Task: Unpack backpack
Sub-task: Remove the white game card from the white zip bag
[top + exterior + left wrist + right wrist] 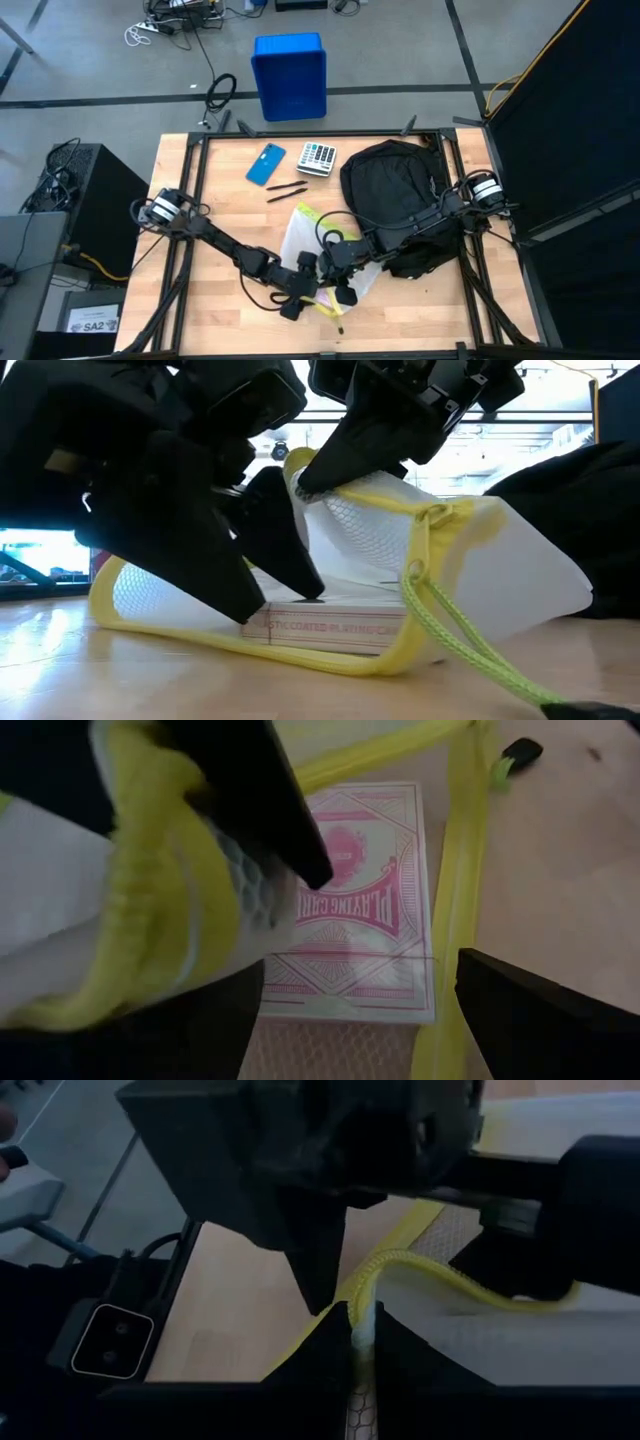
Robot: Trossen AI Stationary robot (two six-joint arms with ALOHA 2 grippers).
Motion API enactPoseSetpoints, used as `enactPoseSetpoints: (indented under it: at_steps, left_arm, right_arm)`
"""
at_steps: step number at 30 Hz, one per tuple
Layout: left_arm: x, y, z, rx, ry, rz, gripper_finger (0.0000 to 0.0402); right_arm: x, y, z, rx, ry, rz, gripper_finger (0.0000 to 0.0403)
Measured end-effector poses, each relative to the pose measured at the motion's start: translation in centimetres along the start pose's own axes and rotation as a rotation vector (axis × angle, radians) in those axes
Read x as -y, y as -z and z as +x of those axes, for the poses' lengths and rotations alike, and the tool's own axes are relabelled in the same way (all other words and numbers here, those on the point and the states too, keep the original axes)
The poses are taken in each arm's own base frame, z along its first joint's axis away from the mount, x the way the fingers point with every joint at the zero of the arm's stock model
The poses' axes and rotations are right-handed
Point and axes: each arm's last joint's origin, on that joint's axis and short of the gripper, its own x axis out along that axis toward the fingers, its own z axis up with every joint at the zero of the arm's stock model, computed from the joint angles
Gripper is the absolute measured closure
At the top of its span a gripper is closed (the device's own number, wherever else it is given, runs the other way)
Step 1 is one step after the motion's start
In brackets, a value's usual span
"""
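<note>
The backpack (392,190) lies on the tabletop (210,300) toward 2 o'clock from its middle, with the right arm stretched across it. Just beside it, toward 6 o'clock from the middle, lies a white mesh pouch (300,232) with yellow trim.

The right gripper (352,1325) is closed on the pouch's yellow edge, pinching it between its fingers (335,460) and holding that edge lifted off the wood, so the mouth stands open. In the low view a yellow drawcord (470,650) trails from the pouch down onto the tabletop.

The left gripper (390,935) is at the pouch mouth with its fingers (275,800) spread apart on either side of a pink deck of playing cards (365,900). The deck lies flat inside the pouch; the fingers are not closed on it.

At 12 o'clock on the tabletop are a blue phone (266,164), a calculator (317,158) just beside it, and two dark pens (286,191) nearer the middle. A blue bin (289,75) stands on the floor beyond the 12 o'clock edge.
</note>
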Motion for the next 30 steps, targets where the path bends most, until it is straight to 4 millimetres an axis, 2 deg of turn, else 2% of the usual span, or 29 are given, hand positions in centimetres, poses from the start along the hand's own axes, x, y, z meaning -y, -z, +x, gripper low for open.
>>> enactPoseSetpoints:
  at_steps: [5,16,30]
  left_arm:
    - [0.0,-0.4,-0.6,-0.048,0.001,-0.011,0.0094]
    - [-0.1,-0.9,-1.7,-0.100,-0.019,-0.020,0.0012]
    - [-0.2,-0.8,-1.9,-0.116,-0.075,-0.044,0.0007]
  right_arm:
    - [0.0,0.0,0.0,-0.001,-0.002,-0.003,0.0403]
    - [-0.1,0.0,0.0,-0.005,-0.018,-0.004,0.0403]
    - [-0.1,-0.2,0.0,0.015,-0.029,-0.009,0.0403]
